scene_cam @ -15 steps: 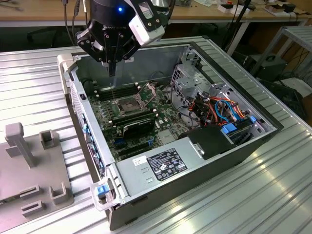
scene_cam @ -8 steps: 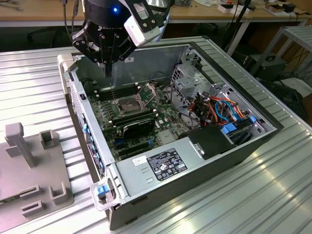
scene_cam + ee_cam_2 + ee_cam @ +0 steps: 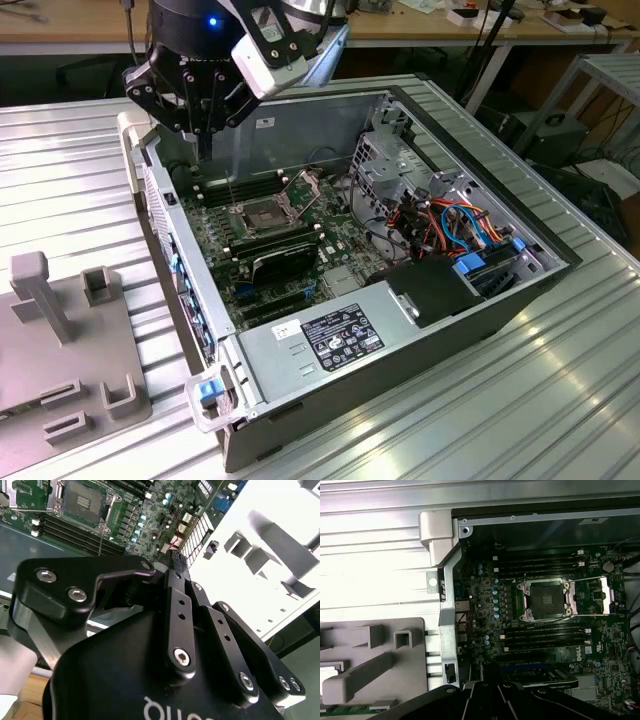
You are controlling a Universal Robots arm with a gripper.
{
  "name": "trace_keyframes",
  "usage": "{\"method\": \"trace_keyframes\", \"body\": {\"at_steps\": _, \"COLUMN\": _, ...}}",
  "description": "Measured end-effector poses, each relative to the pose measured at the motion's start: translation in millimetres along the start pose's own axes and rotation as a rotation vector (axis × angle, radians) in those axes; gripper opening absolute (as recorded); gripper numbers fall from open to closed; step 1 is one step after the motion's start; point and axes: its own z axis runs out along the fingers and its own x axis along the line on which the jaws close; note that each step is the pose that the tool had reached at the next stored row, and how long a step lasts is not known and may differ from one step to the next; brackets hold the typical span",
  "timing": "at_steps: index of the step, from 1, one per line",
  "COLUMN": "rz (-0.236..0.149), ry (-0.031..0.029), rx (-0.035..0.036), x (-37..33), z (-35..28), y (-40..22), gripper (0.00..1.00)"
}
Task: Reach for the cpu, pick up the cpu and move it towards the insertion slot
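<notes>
Gripper (image 3: pixel 205 138) hanging over open pc case (image 3: pixel 300 125), at corner toward exterior view's left, clear of grey fixture (image 3: pixel 60 340) standing outside case. Jaws narrow, fingertips (image 3: pixel 174 572) close together in second wrist view. Whether cpu pinched between them: cannot tell; thin plate held edge-on would be hidden. Cpu posn otherwise not made out. Insertion slot (image 3: pixel 262 215) near gripper but apart, lower down on board. Hinged plate (image 3: pixel 590 597) lying open, dark centre bare, nothing seated. Judgement: cpu in grip or not, left open. No transfer toward slot under way, gripper not over it.
</notes>
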Motion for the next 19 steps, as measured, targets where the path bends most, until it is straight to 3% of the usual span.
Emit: {"method": "trace_keyframes", "body": {"at_steps": 19, "rz": 0.0, "ry": 0.0072, "rx": 0.0006, "x": 22.5, "z": 1.0, "y": -1.7, "gripper": 0.11}}
